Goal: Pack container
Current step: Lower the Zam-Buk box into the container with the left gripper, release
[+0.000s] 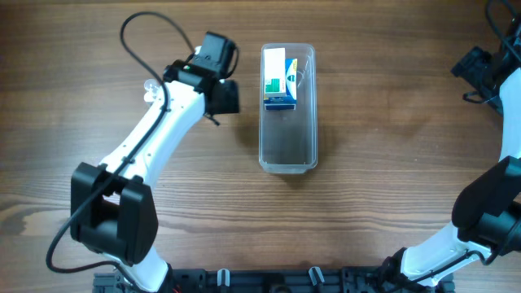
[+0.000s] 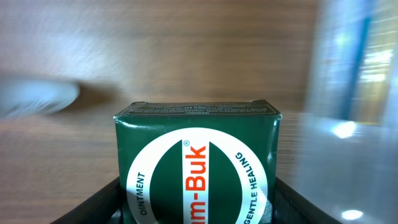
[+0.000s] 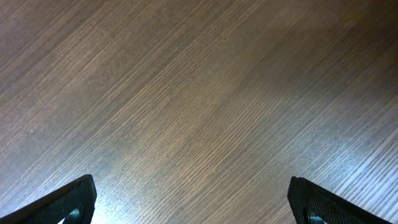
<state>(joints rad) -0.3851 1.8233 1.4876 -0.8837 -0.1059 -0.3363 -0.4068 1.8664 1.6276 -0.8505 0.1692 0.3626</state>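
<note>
The container point(image 1: 287, 142) is a clear, long plastic tub at the table's middle. A white and green box and a blue box point(image 1: 279, 81) lie in its far end. My left gripper point(image 1: 223, 96) is just left of the tub's far end. In the left wrist view it point(image 2: 196, 202) is shut on a dark green ointment box point(image 2: 196, 143) with a white ring and orange lettering. The tub shows blurred at the right there point(image 2: 351, 74). My right gripper point(image 1: 480, 69) is at the far right, open and empty over bare wood point(image 3: 193, 199).
A small clear bottle point(image 1: 151, 86) lies left of my left arm and shows as a pale blur in the left wrist view point(image 2: 37, 99). The near end of the tub holds nothing. Black rails run along the table's front edge point(image 1: 269, 281).
</note>
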